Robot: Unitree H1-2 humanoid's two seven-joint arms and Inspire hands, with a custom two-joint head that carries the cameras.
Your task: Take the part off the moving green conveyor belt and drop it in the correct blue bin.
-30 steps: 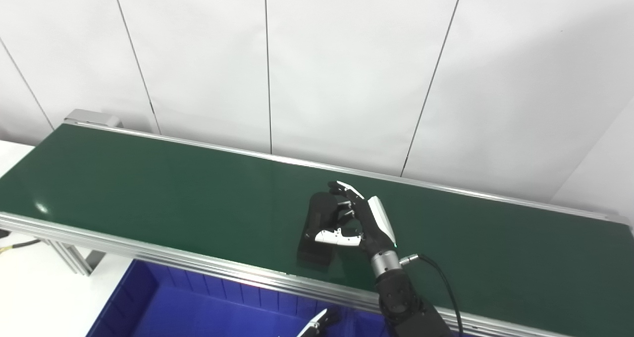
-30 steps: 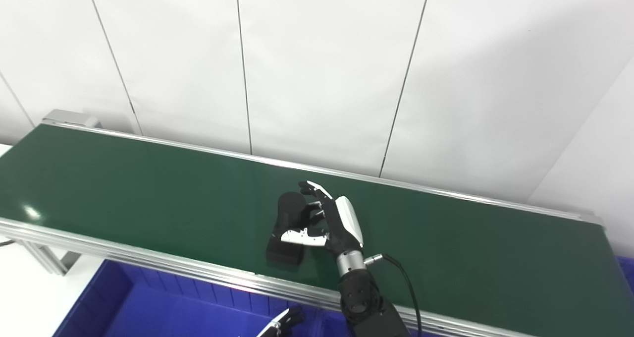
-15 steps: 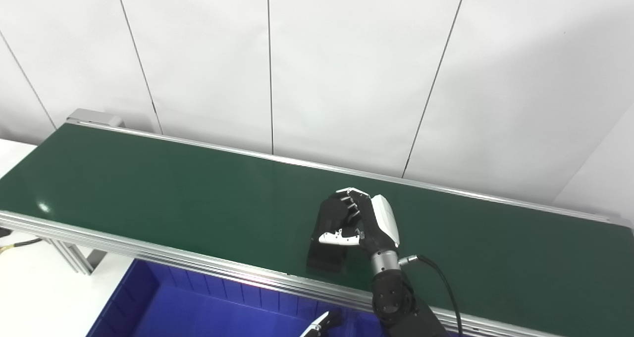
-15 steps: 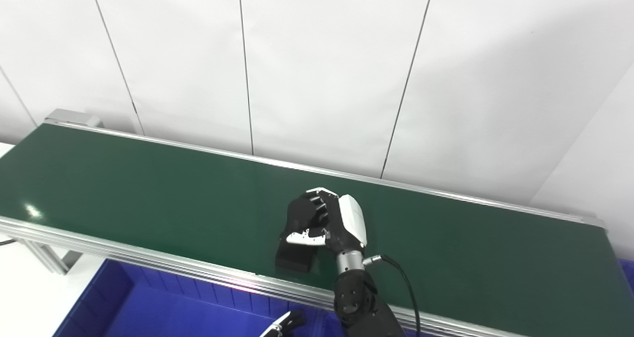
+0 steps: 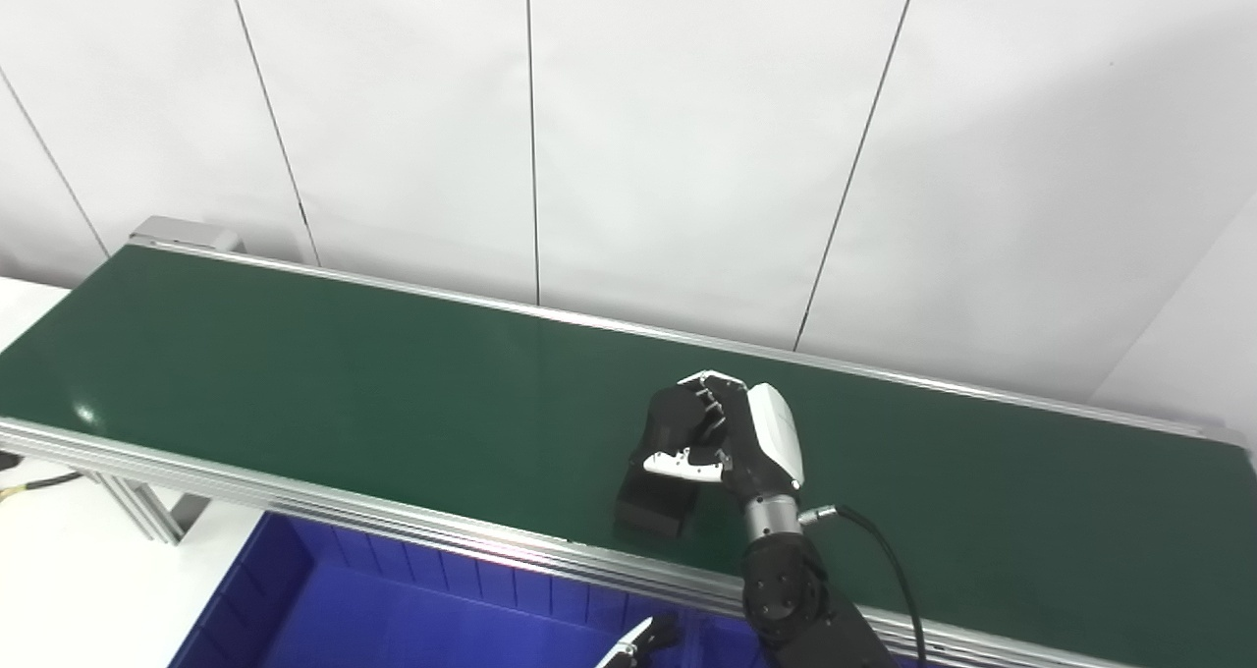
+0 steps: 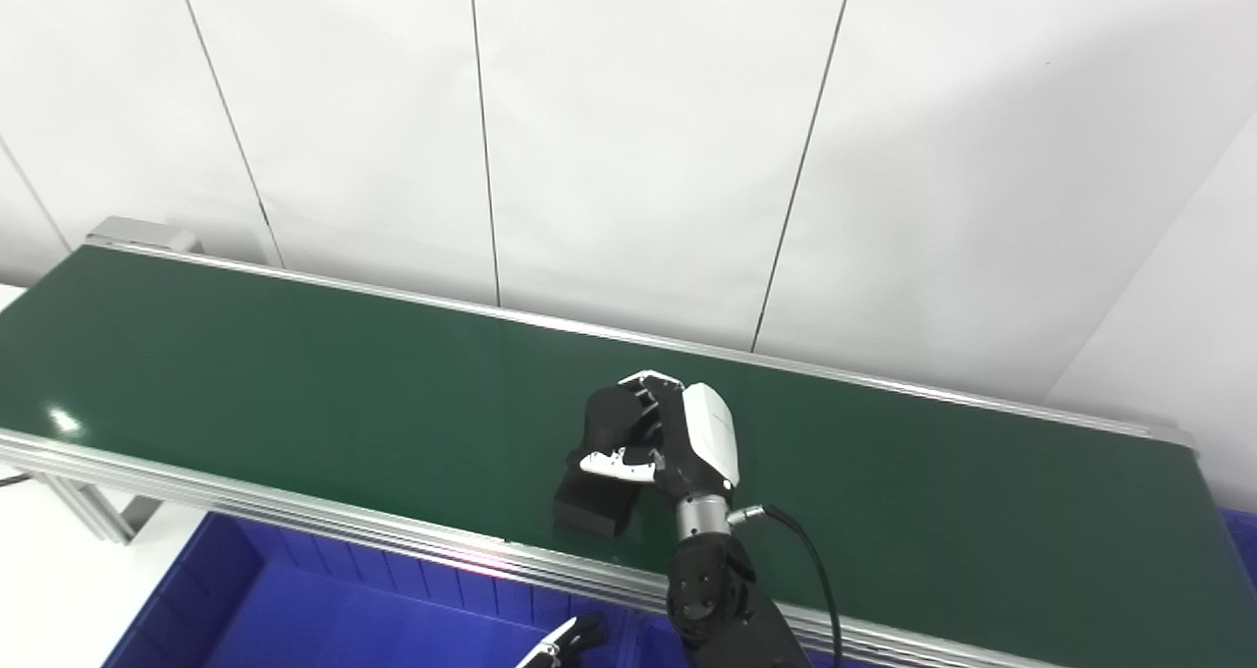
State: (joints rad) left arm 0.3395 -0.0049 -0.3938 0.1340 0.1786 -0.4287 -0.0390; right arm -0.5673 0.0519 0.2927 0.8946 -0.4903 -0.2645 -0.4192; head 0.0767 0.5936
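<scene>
Left eye view: the black part (image 5: 660,472) on the conveyor belt (image 5: 295,373) was clasped by the right hand (image 5: 732,442) — a shallow hold, so slippage before the blue bin (image 5: 393,619) was judged possible.

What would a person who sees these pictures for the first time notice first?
First, the long green conveyor belt that runs across the picture in front of a white panelled wall. Near its middle, the right hand is closed around a black part whose lower end reaches toward the belt's near edge. Below that edge stands a blue bin, and only the fingertips of the left hand show at the bottom.
</scene>
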